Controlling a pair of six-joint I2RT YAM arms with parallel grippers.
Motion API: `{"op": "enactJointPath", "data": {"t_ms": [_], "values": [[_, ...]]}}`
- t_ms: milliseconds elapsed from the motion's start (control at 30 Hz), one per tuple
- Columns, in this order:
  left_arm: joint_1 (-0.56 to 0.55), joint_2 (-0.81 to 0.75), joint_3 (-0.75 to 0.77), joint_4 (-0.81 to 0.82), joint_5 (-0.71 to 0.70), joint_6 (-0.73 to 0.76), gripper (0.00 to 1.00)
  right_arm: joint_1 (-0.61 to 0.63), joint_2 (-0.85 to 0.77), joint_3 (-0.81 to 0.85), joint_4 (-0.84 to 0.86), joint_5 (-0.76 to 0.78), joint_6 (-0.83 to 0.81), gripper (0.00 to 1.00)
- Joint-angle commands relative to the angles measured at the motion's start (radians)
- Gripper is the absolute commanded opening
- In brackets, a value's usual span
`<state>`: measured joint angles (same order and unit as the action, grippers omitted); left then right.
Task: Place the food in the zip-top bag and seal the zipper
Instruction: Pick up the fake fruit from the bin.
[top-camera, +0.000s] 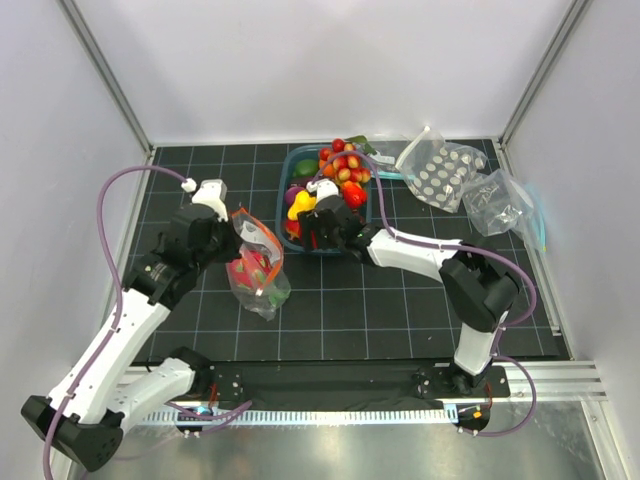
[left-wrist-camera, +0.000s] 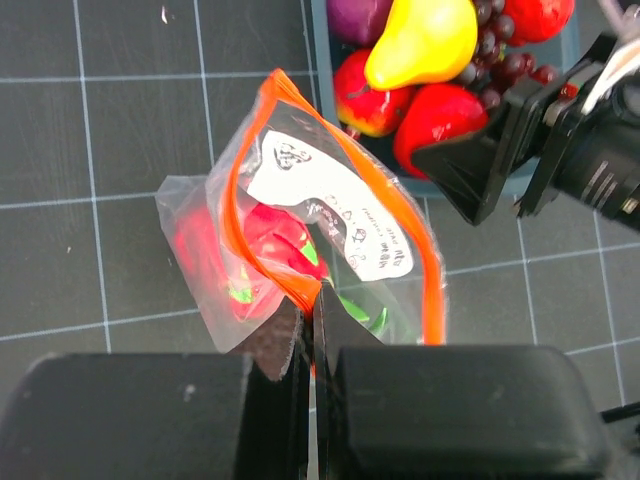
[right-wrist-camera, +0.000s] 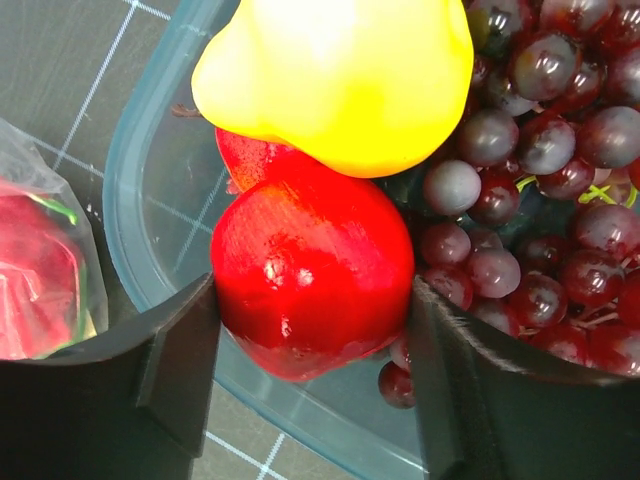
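Left fingers (left-wrist-camera: 275, 345): together, pinched on the rim of the clear plastic zip-top bag (left-wrist-camera: 200, 230), right on its thin orange-red zipper strip (left-wrist-camera: 434, 290); probably to hold the mouth up and gaping for loading
Bag: on the tabletop just beside the tub, mouth turned up; zipper unsealed, looping wide; white printed label showing on one wall
Inside bag: pink toy fruit with green leaves (left-wrist-camera: 270, 235), low in the pouch
Right fingers (right-wrist-camera: 170, 360): apart, one on each flank of the glossy red toy fruit (right-wrist-camera: 310, 270), at or touching its sides; clamped or not, cannot tell; fruit resting in the tub
Tub: translucent teal-blue plastic container (right-wrist-camera: 150, 180); also holding a glossy yellow pear-shaped toy (right-wrist-camera: 340, 70) and a dark purple grape bunch (right-wrist-camera: 540, 150); close to the bag, likely for a short carry
Step judged: picking the red fruit, bag next; sealing not yet done
Tabletop: black mat with thin pale grid (top-camera: 400, 310)
Far right: clear pouch of white round discs (top-camera: 440, 175) and clear pouch with teal-blue zip (top-camera: 505, 205); well apart from the bag, seemingly not in play
Room: plain white walls (top-camera: 320, 70) on three sides; metal posts at the corners
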<state>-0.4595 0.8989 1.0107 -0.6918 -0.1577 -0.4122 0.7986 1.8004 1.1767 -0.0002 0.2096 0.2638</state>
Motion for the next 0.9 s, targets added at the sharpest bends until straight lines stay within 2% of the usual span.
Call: {"op": "enactJointPath", "data": {"t_ms": [0,200,467,700,867], "values": [[0.004,0.011,0.072,0.022,-0.039,-0.023,0.0,0.004,-0.01,0.037,0.037,-0.002,-0.017,0.6],[0.004,0.028,0.022,0.026,-0.03,-0.017,0.0,0.005,-0.133,-0.063,0.084,-0.025,0.006,0.53],[0.004,-0.021,-0.012,0.031,0.052,0.019,0.0,0.008,-0.32,-0.204,0.167,-0.029,0.02,0.51],[0.004,-0.022,-0.02,0.035,0.102,0.023,0.0,0.022,-0.397,-0.276,0.25,-0.093,0.054,0.51],[0.004,-0.021,-0.021,0.038,0.127,0.024,0.0,0.077,-0.426,-0.282,0.308,-0.163,0.049,0.51]]}}
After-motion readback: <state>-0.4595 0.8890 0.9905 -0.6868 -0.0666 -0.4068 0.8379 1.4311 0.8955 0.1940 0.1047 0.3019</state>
